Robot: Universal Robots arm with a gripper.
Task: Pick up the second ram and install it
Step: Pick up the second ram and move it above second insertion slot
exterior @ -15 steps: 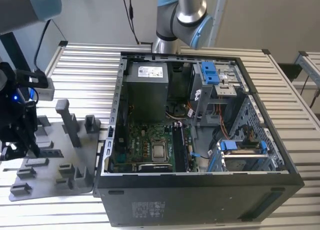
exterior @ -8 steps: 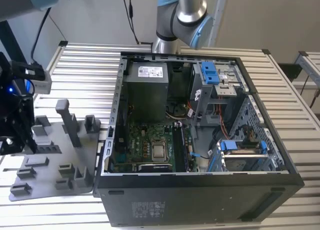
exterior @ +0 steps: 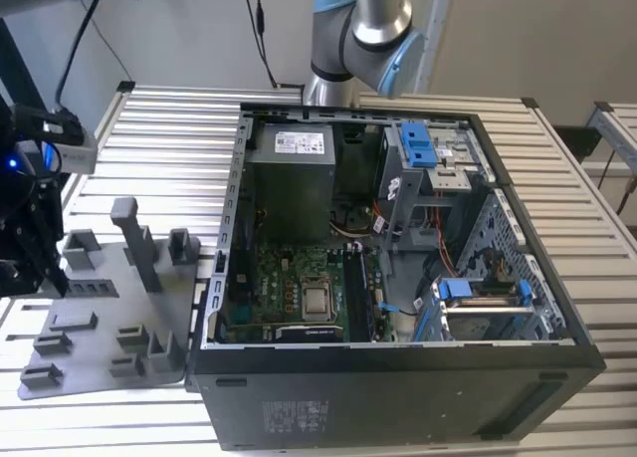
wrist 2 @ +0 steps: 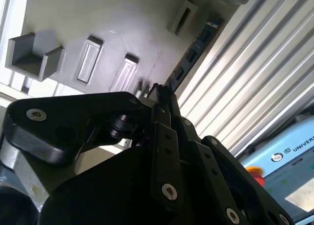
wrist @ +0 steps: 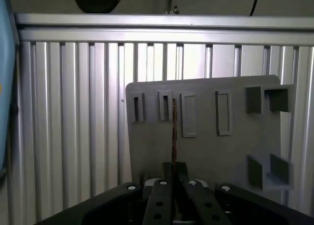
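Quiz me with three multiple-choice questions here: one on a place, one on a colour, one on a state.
1. The black tool hangs above: A the flat grey plastic slotted tray; B a wooden shelf; C a sink.
2. The plastic drive clips inside the open black metal computer case are: A red; B blue; C yellow.
3. The tool is: A open, empty; B shut on the thin dark memory stick; C holding a cable.
Answers: A, tray beneath it in both wrist views; B, blue in the exterior view; B, stick clamped between its fingers.
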